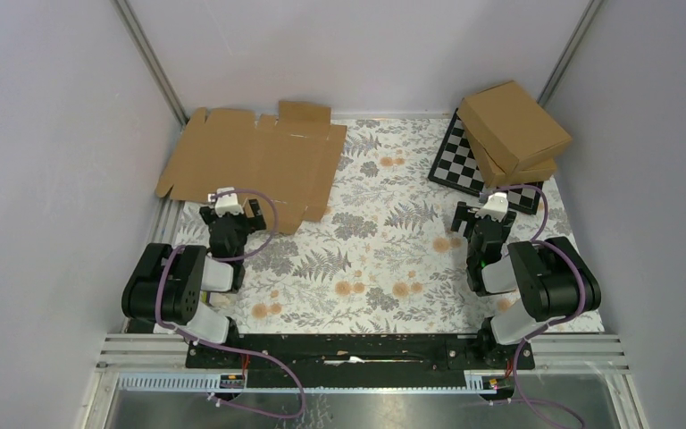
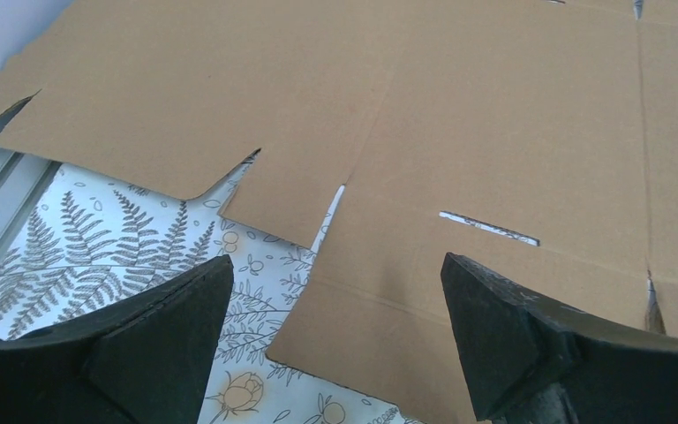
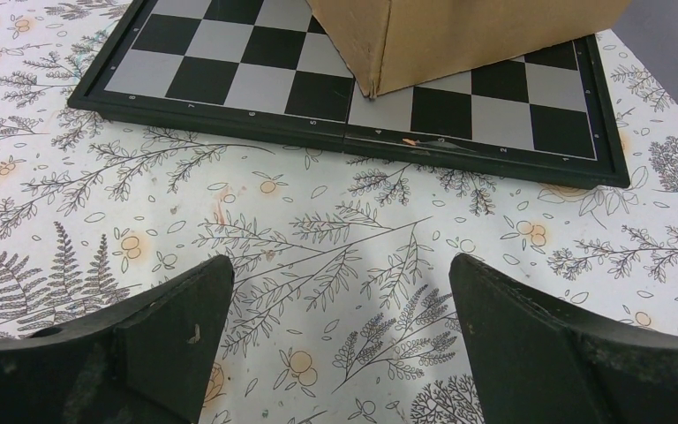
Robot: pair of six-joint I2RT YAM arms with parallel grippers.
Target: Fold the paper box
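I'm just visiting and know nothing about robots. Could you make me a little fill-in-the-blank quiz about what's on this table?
1. The flat cardboard sheet lies just ahead of the robot's ___ arm.
2. The two folded brown boxes sit stacked on the ___.
3. The left gripper and the right gripper both have their jaws ___.
Missing words: left; chessboard; open.

The paper box (image 1: 514,125) is plain brown and still unfolded, a flat open sheet. It sits at the back left of the table, ahead of the left arm. It lies a bit crooked there. Two other brown boxes rest on the chessboard (image 1: 454,163).
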